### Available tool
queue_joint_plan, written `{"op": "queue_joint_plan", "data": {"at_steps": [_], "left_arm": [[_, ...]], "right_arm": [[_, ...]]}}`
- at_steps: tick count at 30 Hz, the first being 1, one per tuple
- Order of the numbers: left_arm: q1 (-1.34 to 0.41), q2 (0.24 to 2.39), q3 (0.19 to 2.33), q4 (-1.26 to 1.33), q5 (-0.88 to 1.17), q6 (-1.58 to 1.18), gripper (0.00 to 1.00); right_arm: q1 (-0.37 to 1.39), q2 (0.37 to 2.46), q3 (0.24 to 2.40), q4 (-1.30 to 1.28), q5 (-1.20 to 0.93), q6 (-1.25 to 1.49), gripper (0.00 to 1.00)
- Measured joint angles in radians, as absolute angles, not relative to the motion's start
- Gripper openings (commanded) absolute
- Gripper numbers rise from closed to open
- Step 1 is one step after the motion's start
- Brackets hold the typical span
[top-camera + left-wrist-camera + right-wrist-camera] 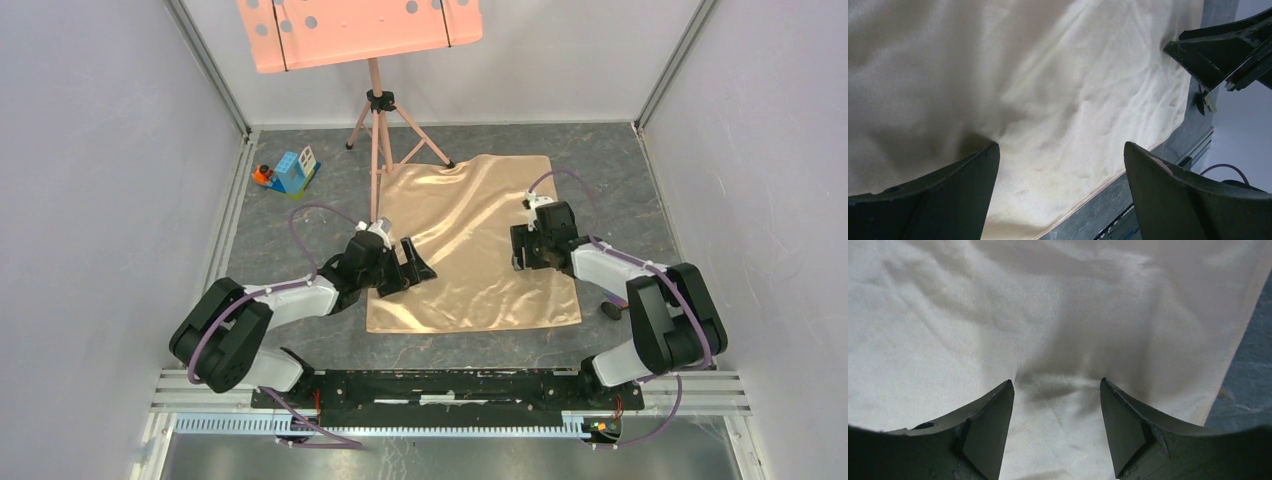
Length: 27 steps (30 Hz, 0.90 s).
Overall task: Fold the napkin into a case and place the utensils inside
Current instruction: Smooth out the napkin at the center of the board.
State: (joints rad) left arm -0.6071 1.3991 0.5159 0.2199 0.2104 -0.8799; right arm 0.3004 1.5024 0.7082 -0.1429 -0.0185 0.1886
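Napkin [480, 250] lies spread open as a single sheet in the middle of the desk [300, 340], shiny, with soft ripples and a slightly lifted far-left corner near the foot of the music stand [375, 120]. No fold line, pleat or pocket shows anywhere, so the case is not begun. Left pincer [412, 272] sits low over the napkin's left edge toward the near corner. Its jaws are spread wide, nothing is between them but flat cloth, and the wrist view shows no contact I can confirm. Right pincer [520, 250] is over the right edge, further up. Its jaws are apart but narrower than the left's, and the wrist view shows the fingers [993, 415] down at the cloth with a small shadowed pucker raised between them. That reads as a pinch being set up and not completed. Utensils [610, 309]: only a dark rounded piece shows just off the napkin's near-right side, mostly hidden by the right arm, so I cannot tell how many there are or how they lie. Toy blocks [290, 172] sit well off to the far left and take no part. Judgement: earliest stage. All the folding is left, then picking up the utensils and slipping them into the case.
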Motion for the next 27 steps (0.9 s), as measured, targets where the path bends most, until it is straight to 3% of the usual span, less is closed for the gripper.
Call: {"op": "queue_joint_plan", "data": {"at_steps": [6,16,19,27], "left_arm": [[-0.663,1.407,0.481,0.262,0.207,-0.881,1.00],[-0.728,1.382,0.474,0.241,0.184,-0.880,1.00],[-0.728,1.309,0.480,0.149,0.164,-0.878,1.00],[-0.728,1.005,0.663,-0.159,0.066,-0.802,1.00]], "right_arm": [[0.248,1.403,0.595,-0.096,0.049,0.213,0.71],[0.238,1.292,0.543,-0.207,0.092,0.189,0.83],[0.235,1.218,0.561,-0.313,0.103,0.185,0.98],[0.212,1.000,0.710,-0.563,0.254,0.310,0.96]]}}
